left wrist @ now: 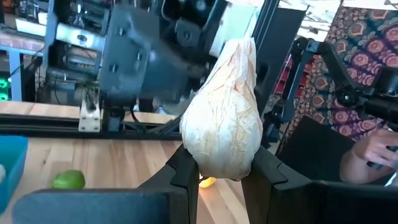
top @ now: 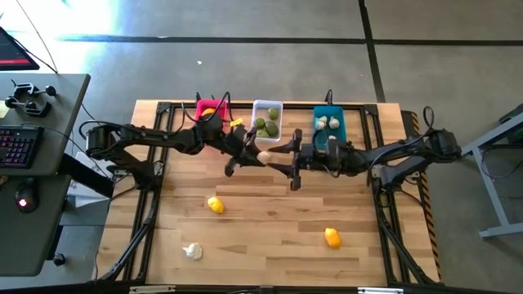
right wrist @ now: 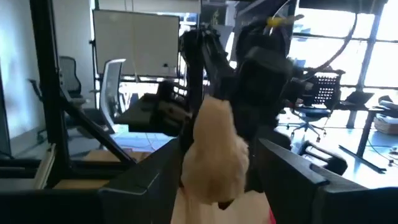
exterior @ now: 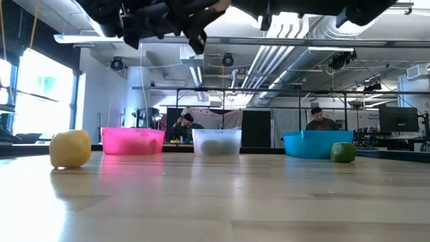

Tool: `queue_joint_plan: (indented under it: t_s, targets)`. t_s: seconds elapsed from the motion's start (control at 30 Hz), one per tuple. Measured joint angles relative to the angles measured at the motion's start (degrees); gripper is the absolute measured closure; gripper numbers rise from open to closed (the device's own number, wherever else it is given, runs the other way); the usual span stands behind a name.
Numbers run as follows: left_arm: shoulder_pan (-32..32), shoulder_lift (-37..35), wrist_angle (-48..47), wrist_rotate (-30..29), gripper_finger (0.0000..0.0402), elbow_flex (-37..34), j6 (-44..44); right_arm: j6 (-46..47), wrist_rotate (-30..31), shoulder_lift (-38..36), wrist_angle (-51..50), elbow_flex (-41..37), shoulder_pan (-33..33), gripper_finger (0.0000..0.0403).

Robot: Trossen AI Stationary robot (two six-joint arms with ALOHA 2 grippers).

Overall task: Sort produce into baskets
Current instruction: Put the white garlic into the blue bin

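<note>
An off-white garlic piece (top: 264, 157) is held up over the table's middle, between my two grippers, which face each other. My left gripper (left wrist: 222, 168) comes from the left and is shut on it. My right gripper (right wrist: 217, 168) comes from the right and is open, with a finger on either side of the garlic (right wrist: 214, 149). Along the far edge stand the pink basket (top: 211, 108), the white basket (top: 267, 120) with limes, and the teal basket (top: 329, 122) with garlic pieces. My left gripper pinches the garlic's wide bulb end (left wrist: 221, 163) between its two fingers (left wrist: 183, 174). The fingers come level from the table's left side. The garlic is lifted clear of the table, with its narrow tip (left wrist: 242, 50) pointing up.
Loose on the table lie a lemon (top: 215, 205), a second lemon (top: 332, 238) and a garlic piece (top: 193, 251). A lime (exterior: 342, 152) lies by the teal basket. People sit in the room beyond, and a hand (left wrist: 373, 155) shows in the left wrist view.
</note>
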Motion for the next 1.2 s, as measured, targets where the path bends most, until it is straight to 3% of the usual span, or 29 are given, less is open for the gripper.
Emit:
queue_joint_plan:
  t_s: [0.23, 0.5, 0.8, 1.0, 1.2]
  targets:
    - [0.04, -0.02, -1.97, 0.13, 0.0338, 0.67, 0.94, -1.24, -0.88, 2.23, -1.13, 3.54, -0.10, 0.0243]
    - [0.22, -0.03, -3.75, -1.14, 0.0309, 0.67, 5.62, -1.81, -0.79, 2.30, -2.18, 3.85, -0.11, 0.0386]
    - [1.53, 0.13, -15.34, -12.04, 0.0251, 0.65, 14.89, -2.19, 6.05, -0.65, -7.14, 3.92, -0.24, 0.0395]
    - [1.66, 0.00, -16.47, -13.97, 0.0237, 0.67, 17.26, -1.60, 7.90, -4.28, -11.42, 3.94, -1.70, 0.0396]
    - [1.26, -0.24, -20.39, -13.62, 0.0239, 0.67, 21.94, -0.62, 18.58, -10.09, -25.93, 3.92, -4.40, 0.0398]
